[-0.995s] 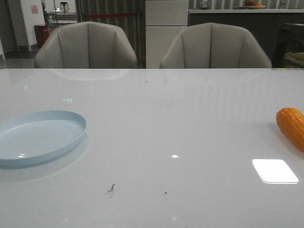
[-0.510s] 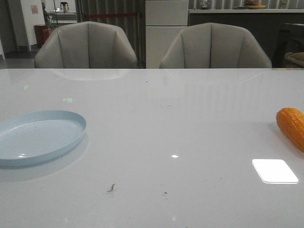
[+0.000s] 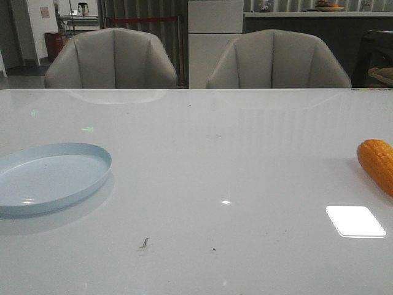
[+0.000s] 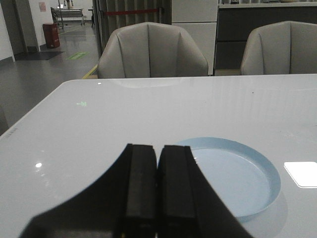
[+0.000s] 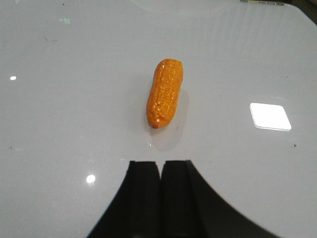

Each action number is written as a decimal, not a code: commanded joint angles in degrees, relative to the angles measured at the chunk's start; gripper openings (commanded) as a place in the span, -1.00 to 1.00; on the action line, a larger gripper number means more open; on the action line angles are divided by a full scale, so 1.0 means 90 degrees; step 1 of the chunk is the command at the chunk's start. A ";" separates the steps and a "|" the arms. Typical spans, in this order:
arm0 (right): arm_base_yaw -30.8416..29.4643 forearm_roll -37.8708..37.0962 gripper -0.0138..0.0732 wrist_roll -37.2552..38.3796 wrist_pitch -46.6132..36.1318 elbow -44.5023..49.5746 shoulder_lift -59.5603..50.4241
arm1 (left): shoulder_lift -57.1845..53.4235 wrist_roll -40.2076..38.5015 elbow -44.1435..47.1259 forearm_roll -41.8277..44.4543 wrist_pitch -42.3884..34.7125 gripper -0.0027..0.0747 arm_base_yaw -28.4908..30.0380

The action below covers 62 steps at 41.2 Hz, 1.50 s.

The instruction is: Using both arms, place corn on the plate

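Observation:
The orange corn [image 3: 377, 163] lies on the white table at the far right edge of the front view, partly cut off. In the right wrist view the whole cob [image 5: 165, 92] lies flat, a short way beyond my right gripper [image 5: 161, 163], which is shut and empty. The pale blue plate [image 3: 92, 154] sits empty at the left of the table. In the left wrist view the plate [image 4: 270, 171] lies just beyond my left gripper [image 4: 158, 147], which is shut and empty. Neither arm shows in the front view.
Two grey chairs [image 3: 112, 59] [image 3: 277, 59] stand behind the table's far edge. A bright light reflection [image 3: 355, 220] lies on the glossy table near the corn. Small dark specks [image 3: 144, 243] lie at the front middle.

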 commanded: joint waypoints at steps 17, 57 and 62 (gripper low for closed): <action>-0.0025 -0.0053 -0.55 -0.0046 -0.2158 -0.0137 -0.0163 | -0.0125 -0.0008 0.0241 -0.0081 -0.1365 -0.69 0.0027; -0.0017 0.0120 -0.55 0.0149 0.0001 -0.3027 0.1936 | 0.2448 -0.0008 -0.2493 -0.0016 -0.0337 -0.69 0.0014; -0.0017 0.0120 -0.55 0.0149 -0.0008 -0.3027 0.2568 | 0.3069 -0.0008 -0.2493 -0.0016 -0.0337 -0.69 0.0014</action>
